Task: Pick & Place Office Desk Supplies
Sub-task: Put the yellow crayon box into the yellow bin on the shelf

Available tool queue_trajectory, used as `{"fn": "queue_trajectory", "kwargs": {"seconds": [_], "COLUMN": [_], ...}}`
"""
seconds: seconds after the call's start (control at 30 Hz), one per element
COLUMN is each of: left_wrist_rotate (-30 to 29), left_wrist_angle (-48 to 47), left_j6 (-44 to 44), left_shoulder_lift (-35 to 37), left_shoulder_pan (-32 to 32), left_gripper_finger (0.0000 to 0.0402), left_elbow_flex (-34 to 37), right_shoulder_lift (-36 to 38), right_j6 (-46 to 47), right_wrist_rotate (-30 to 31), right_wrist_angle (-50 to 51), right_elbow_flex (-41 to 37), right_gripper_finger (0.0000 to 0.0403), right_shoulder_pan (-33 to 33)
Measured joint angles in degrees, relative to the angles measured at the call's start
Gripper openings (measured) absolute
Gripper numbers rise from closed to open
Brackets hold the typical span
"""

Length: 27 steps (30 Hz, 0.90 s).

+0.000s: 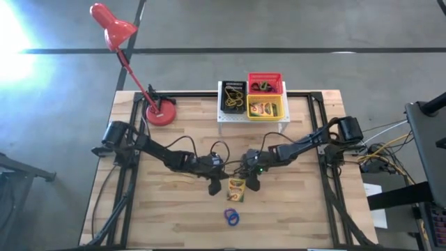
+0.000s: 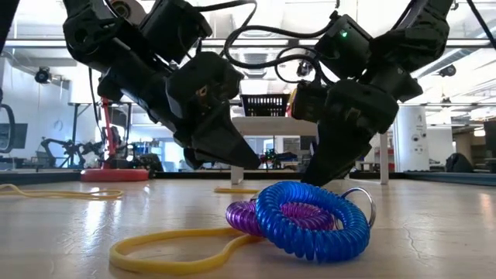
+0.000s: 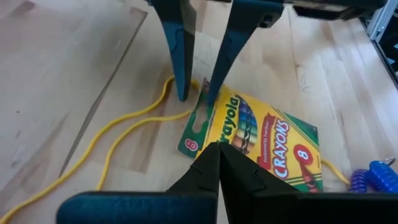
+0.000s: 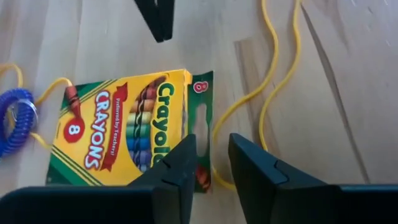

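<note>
Lying flat on the table (image 1: 293,202), the crayon box (image 1: 237,189) sits between both grippers; the left gripper (image 1: 212,187) is clenched empty, the right gripper (image 1: 251,184) stands slightly parted over its green edge.

Two dark, near-black jointed arms with blocky matte housings and thin black cables looping loosely along the links. Small green indicator light glowing on the right arm's wrist housing. Fingers flat, tapered, wedge-shaped, dark with a bluish sheen up close, perhaps only from the lighting. Rounded cylindrical motor housings at each shoulder.
</note>
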State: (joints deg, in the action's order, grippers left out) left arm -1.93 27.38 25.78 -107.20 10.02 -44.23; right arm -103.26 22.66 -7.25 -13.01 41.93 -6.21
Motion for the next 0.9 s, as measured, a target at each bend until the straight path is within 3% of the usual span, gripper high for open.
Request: {"fn": "queue_trajectory", "kwargs": {"seconds": [0.27,0.47,0.73,0.9], "left_wrist_rotate": [-0.87,-2.85,-3.21,-3.12], "left_wrist_angle": [-0.22,-0.19,0.78,6.33], "left_j6": [-0.03,-0.09,-0.09,-3.28], "left_shoulder_lift": [0.0,0.65,2.6,2.91], "left_shoulder_pan": [-0.03,-0.07,-0.31,-0.31], "left_gripper_finger": [0.0009,0.0009,0.0011,0.0037], "left_elbow_flex": [0.0,0.0,-0.02,-0.07], "right_shoulder_lift": [-0.31,1.86,10.72,15.8], "right_j6": [-11.55,-12.28,-10.89,-10.63], "right_wrist_rotate": [3.87,8.99,19.81,24.27], "right_wrist_angle": [-0.07,1.65,4.31,6.6], "right_elbow_flex": [-0.17,-0.45,-0.48,-0.28], "right_gripper_finger": [0.0015,0.0009,0.0008,0.0008], "right_shoulder_pan": [-3.35,-6.19,-9.47,-11.42]}}
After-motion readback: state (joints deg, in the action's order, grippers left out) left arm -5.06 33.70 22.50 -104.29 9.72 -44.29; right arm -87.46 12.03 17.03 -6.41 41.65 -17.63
